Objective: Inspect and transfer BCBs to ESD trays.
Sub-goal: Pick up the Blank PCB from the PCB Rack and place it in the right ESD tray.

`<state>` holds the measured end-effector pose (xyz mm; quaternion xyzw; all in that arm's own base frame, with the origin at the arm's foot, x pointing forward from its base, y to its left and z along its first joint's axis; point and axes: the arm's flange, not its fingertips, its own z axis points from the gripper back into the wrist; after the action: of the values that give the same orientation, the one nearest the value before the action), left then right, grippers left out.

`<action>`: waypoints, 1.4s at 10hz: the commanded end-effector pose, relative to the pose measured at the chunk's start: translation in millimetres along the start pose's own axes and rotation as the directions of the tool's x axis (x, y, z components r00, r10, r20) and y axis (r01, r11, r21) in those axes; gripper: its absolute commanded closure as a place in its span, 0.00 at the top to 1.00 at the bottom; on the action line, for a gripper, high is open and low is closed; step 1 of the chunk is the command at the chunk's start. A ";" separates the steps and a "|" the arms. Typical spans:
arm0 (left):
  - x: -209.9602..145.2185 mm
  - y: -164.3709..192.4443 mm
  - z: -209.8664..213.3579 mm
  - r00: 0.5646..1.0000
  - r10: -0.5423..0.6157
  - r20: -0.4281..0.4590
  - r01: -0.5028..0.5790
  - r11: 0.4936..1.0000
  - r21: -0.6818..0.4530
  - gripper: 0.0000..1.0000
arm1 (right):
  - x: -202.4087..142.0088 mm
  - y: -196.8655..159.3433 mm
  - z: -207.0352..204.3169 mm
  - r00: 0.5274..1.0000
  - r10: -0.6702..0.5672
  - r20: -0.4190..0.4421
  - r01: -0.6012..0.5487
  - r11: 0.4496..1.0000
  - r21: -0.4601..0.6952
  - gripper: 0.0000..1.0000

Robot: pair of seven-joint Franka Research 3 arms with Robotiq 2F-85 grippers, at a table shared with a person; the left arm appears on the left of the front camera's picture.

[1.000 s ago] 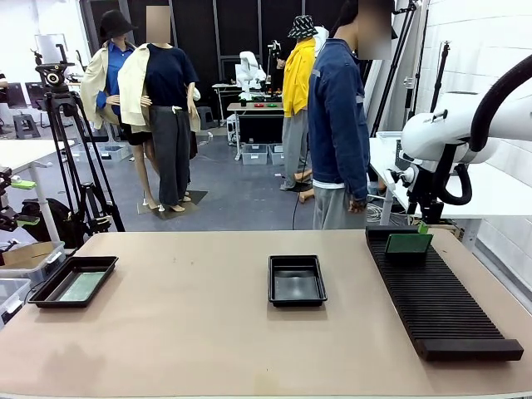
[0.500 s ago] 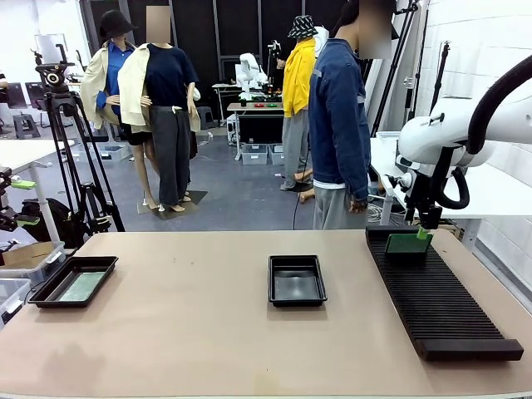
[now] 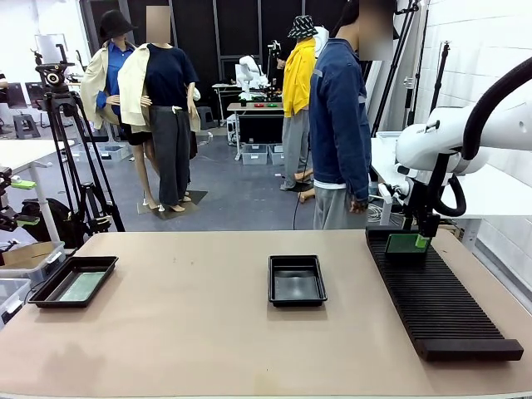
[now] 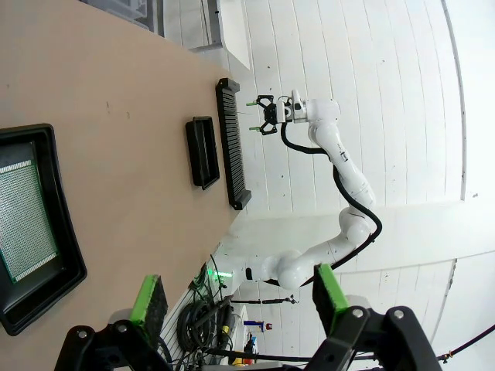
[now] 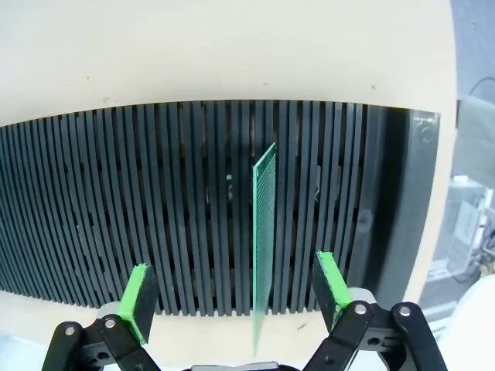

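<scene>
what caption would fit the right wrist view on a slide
Open right gripper lined up on a green BCB standing on edge in the black slotted rack.

Table point(image 3: 191, 341): wide bare stretches between left tray point(image 3: 58, 304), middle tray point(image 3: 298, 302) and slotted rack point(image 3: 440, 307); free passage.
Middle tray: floor bare.
Left tray: floor taken by a flat board point(image 3: 81, 287).
Slotted rack: slots free but for one upright board point(image 3: 406, 243) at the far end. It stands between the spread pads of the right gripper point(image 5: 232, 267), clear of both.
Person point(image 3: 337, 125): at the far edge, beside the rack's far end.
</scene>
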<state>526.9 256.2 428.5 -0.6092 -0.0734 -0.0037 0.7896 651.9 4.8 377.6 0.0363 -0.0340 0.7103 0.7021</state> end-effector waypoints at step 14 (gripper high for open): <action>1.1 -1.5 0.9 1.000 0.003 0.007 -0.003 1.000 0.009 1.00 | 6.8 -3.9 -4.6 0.998 -0.015 -0.067 0.012 0.999 -0.049 0.00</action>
<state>526.9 256.2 428.5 -0.6092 -0.0734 -0.0037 0.7896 657.6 9.5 372.3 0.0153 -0.0362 0.7116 0.7015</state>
